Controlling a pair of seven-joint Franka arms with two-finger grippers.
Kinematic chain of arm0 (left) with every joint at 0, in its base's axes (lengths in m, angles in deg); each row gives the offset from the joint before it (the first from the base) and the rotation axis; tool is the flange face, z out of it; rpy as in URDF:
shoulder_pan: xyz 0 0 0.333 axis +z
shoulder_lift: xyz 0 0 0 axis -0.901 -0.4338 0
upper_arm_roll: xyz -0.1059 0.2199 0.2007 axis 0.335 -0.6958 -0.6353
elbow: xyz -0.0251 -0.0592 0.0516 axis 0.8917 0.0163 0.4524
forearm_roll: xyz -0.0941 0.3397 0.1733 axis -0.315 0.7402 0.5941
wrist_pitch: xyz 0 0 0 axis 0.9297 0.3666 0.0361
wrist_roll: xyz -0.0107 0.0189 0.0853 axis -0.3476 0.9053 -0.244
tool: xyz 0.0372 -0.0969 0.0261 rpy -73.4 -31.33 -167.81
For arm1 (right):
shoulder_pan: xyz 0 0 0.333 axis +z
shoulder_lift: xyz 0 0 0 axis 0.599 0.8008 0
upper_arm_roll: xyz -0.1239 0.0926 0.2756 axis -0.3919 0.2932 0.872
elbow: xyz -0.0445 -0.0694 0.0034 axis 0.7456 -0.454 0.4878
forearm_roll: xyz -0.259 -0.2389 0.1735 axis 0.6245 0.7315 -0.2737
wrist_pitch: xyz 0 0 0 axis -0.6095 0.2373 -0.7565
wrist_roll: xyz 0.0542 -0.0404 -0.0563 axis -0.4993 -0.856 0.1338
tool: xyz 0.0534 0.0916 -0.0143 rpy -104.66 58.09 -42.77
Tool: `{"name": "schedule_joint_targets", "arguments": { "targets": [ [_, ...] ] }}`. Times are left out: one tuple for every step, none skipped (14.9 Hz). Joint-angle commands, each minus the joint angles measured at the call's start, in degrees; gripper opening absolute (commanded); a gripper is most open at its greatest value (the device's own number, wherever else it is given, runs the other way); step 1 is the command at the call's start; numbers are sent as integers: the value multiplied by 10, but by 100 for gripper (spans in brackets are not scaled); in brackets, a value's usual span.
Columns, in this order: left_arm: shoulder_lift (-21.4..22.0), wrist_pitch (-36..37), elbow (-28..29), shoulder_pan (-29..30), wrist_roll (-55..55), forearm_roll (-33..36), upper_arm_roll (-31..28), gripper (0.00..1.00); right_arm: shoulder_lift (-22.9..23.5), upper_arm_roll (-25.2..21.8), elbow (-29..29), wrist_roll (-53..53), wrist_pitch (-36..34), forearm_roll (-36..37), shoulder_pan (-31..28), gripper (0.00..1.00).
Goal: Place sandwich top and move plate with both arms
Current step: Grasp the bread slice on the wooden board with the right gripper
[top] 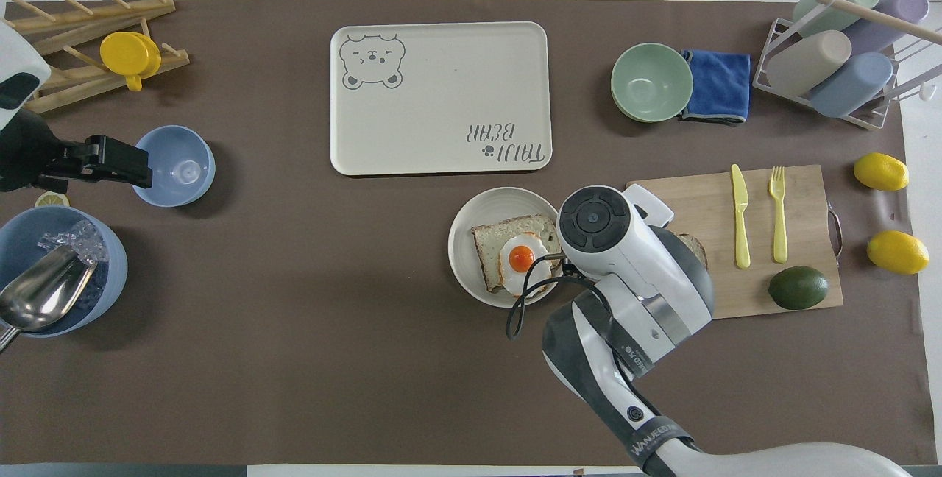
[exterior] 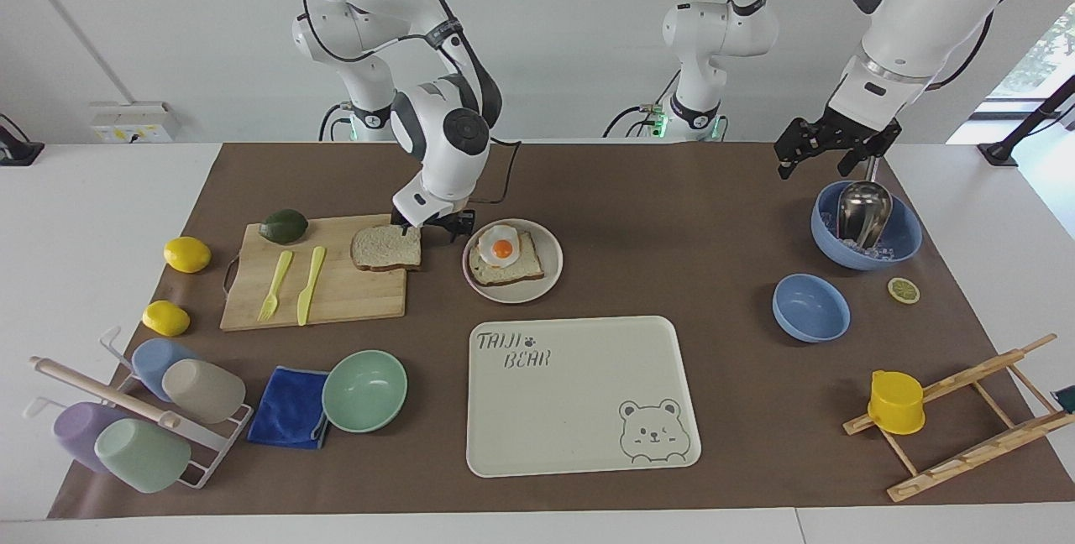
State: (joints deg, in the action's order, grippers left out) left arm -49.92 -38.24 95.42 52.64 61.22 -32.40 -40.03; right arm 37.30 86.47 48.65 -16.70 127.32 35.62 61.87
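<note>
The sandwich top (exterior: 385,248) lies flat on the wooden cutting board (exterior: 336,296), at the board's corner nearest the plate. The plate (exterior: 550,263) holds a bread slice (exterior: 521,269) with a fried egg (exterior: 501,245) on it. My right gripper (exterior: 434,231) is low at the edge of the sandwich top that faces the plate, between the two. In the overhead view the right arm (top: 625,256) covers most of the sandwich top (top: 696,246) and the gripper. My left gripper (exterior: 831,149) waits open and empty above the small blue bowl.
The cream bear tray (exterior: 579,393) lies farther from the robots than the plate. An avocado (exterior: 283,226), yellow knife (exterior: 311,282) and fork (exterior: 275,284) are on the board. A mint bowl (exterior: 364,390), blue cloth (exterior: 290,407), cup rack (exterior: 143,418), lemons (exterior: 186,254) and a small blue bowl (exterior: 810,307) stand around.
</note>
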Motion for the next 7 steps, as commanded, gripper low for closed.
{"name": "schedule_joint_targets", "arguments": {
  "targets": [
    [6,-2,2,1,-4,10,2,100,-18,-1,34,-5,36,13,-17,100],
    [6,-3,2,1,-5,10,1,100,-18,-1,40,-5,43,13,-22,100],
    [6,-4,2,2,-4,10,1,100,-20,-1,46,-5,51,13,-25,100],
    [6,-5,2,3,-4,10,0,100,-21,-1,47,-4,56,13,-25,100],
    [6,-5,2,3,-6,10,0,100,-21,-1,51,-4,58,13,-27,100],
    [6,-5,2,3,-6,10,1,100,-22,-1,55,-4,63,13,-31,100],
    [6,-5,2,2,-6,10,1,100,-20,-1,59,-5,63,13,-33,100]
  ]
}}
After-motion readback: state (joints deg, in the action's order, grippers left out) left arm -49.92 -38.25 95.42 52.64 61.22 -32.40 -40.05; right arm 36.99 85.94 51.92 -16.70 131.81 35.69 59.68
